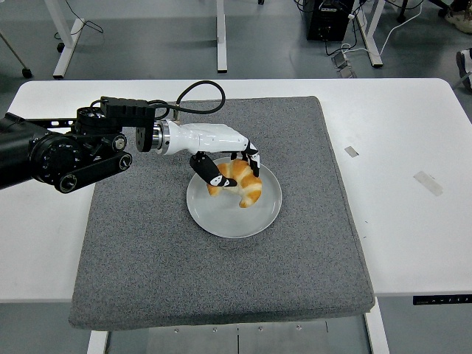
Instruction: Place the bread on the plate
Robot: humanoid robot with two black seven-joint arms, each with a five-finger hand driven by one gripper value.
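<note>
A golden croissant (242, 184) is held in my left hand (230, 167), whose fingers curl around its upper side. The bread sits low over the back half of the round grey plate (225, 215); I cannot tell whether it touches the plate. The plate lies in the middle of a grey mat (147, 251). My left arm (66, 151) comes in from the left edge over the mat. The right arm is out of view.
The grey mat covers the middle of the white table (413, 221). Two small pieces of tape (351, 151) (428, 182) lie on the table to the right of the mat. Desk legs and cables show on the floor behind.
</note>
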